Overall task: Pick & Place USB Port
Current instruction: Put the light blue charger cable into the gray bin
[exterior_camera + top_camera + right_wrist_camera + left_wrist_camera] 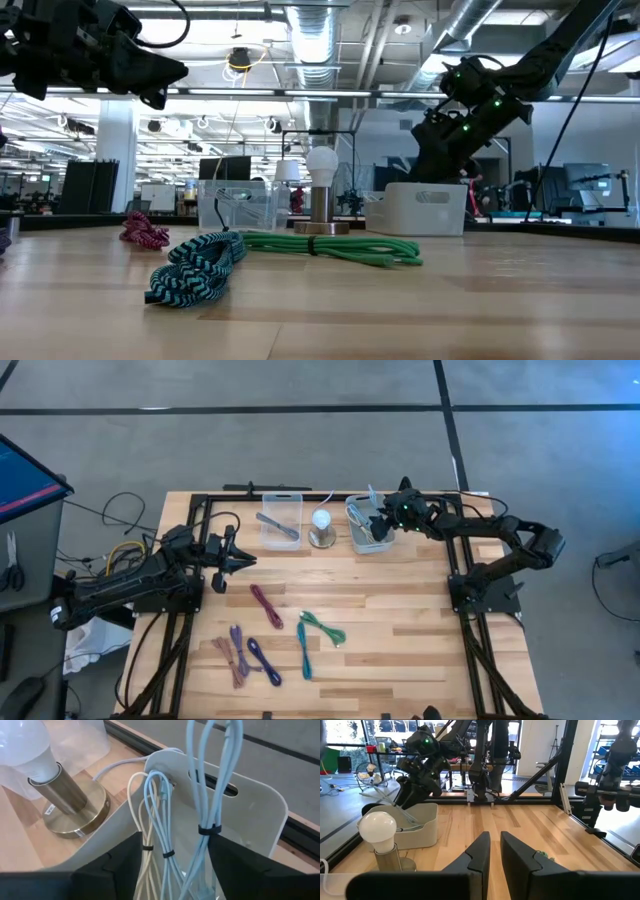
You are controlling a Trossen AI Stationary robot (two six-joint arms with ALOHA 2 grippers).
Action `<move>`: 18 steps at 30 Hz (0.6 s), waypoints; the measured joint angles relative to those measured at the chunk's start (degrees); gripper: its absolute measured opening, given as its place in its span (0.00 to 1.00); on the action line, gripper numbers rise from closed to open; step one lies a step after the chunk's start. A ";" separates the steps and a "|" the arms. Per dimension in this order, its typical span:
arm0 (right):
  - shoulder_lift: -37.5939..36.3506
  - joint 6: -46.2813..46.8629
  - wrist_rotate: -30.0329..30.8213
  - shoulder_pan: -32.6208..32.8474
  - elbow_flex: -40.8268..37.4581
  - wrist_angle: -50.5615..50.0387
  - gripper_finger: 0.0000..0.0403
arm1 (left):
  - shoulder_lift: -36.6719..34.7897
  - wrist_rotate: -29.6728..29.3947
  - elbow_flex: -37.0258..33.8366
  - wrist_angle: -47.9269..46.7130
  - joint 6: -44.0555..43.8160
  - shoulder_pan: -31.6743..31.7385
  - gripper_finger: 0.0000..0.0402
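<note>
Desk (400, 620) first: pale wooden planks, with both dark arms reaching in from its side edges. Along the far edge sit a clear plastic bin (281, 520), a lamp (321, 527) with a round white bulb on a brass base, and a white bin (366, 528), in that order from left to right.

Right gripper (172, 851) is over the white bin, and its two dark fingers stand apart with a bundle of pale blue USB cables (210, 780) rising between them. Thin, glossy cords these are, looped long and cinched with small black ties; a cream-coloured cable (142, 825) hangs right beside them, tied the same way. The wrist view shows the cords between the fingers, but whether the fingers are touching them I cannot tell. The white bin's handle slot shows just behind the cords, and the lamp stands just beside the bin.

The clear plastic bin holds one grey object lying on a slant.

Left gripper (243, 561) hovers near the left edge, fingers drawn nearly together with a slim gap, holding nothing.

Across the middle and near part of the desk lie braided cable bundles: maroon (266, 605), green (324, 628), teal (303, 650), purple (262, 658) and a brownish one (229, 657).
</note>
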 joint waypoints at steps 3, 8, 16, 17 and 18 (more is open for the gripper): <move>-0.36 -1.45 0.00 0.00 0.00 -0.13 0.56 | 0.00 0.00 0.00 0.00 0.00 0.00 0.11; -2.59 -2.62 -0.18 0.58 1.96 -3.77 0.54 | 0.00 0.00 0.00 0.01 0.00 0.01 0.11; -3.85 -4.62 4.74 4.25 11.21 -18.95 0.48 | 0.00 0.00 0.00 0.00 0.00 0.01 0.11; -3.53 -4.62 6.28 4.64 12.11 -20.58 0.48 | 0.00 0.00 0.00 0.01 0.00 0.00 0.11; -3.09 -4.59 7.35 4.95 12.84 -21.96 0.48 | 0.00 0.00 0.00 0.02 0.00 0.00 0.11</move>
